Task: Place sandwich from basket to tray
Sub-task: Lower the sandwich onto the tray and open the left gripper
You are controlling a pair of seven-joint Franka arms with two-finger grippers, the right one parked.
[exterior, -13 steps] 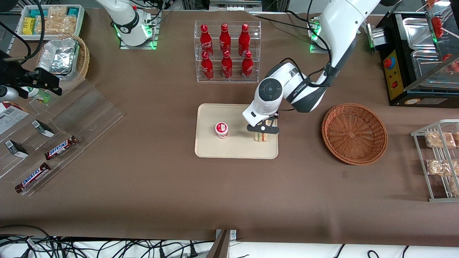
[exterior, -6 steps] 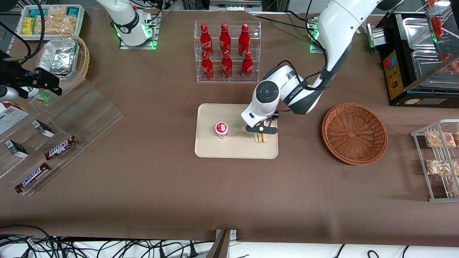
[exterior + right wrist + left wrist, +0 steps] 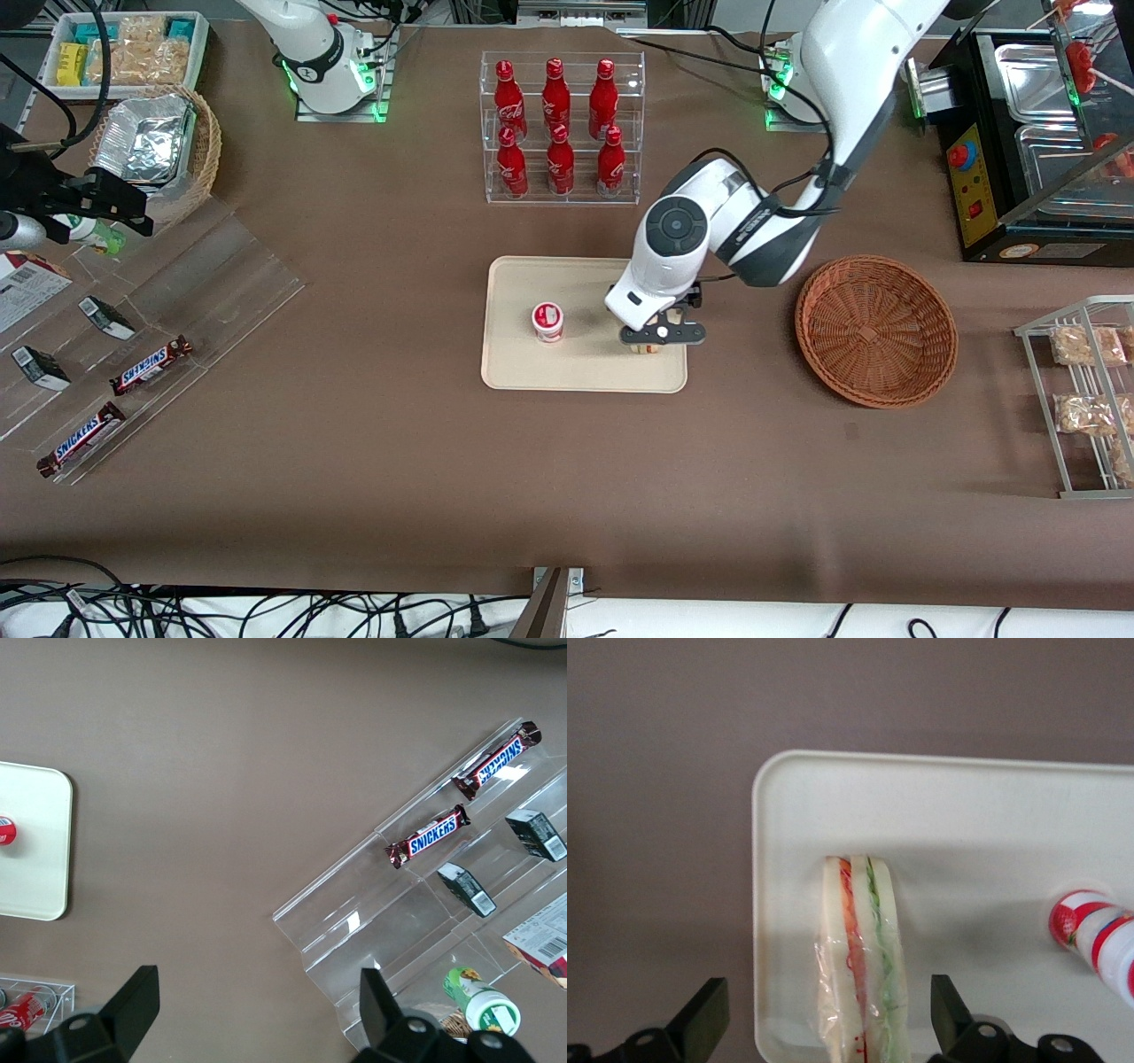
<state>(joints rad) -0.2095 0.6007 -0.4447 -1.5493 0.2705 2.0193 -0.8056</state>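
Note:
The sandwich [image 3: 862,966], a plastic-wrapped wedge with red and green filling, stands on edge on the cream tray [image 3: 966,815], near the tray's corner. My left gripper [image 3: 828,1005] hangs over it, open, with a black finger on each side and clear gaps to the bread. In the front view the gripper [image 3: 662,337] covers most of the sandwich [image 3: 646,349], at the end of the tray [image 3: 532,372] closest to the basket. The reddish-brown basket [image 3: 875,330] sits beside the tray toward the working arm's end, with nothing in it.
A small red-and-white cup [image 3: 547,321] stands on the tray beside the sandwich. A clear rack of red bottles [image 3: 558,124] is farther from the front camera than the tray. A wire snack rack [image 3: 1085,399] stands past the basket.
The gripper has shifted a little nearer the front camera, now covering more of the sandwich. The sandwich stays in the same spot on the tray.

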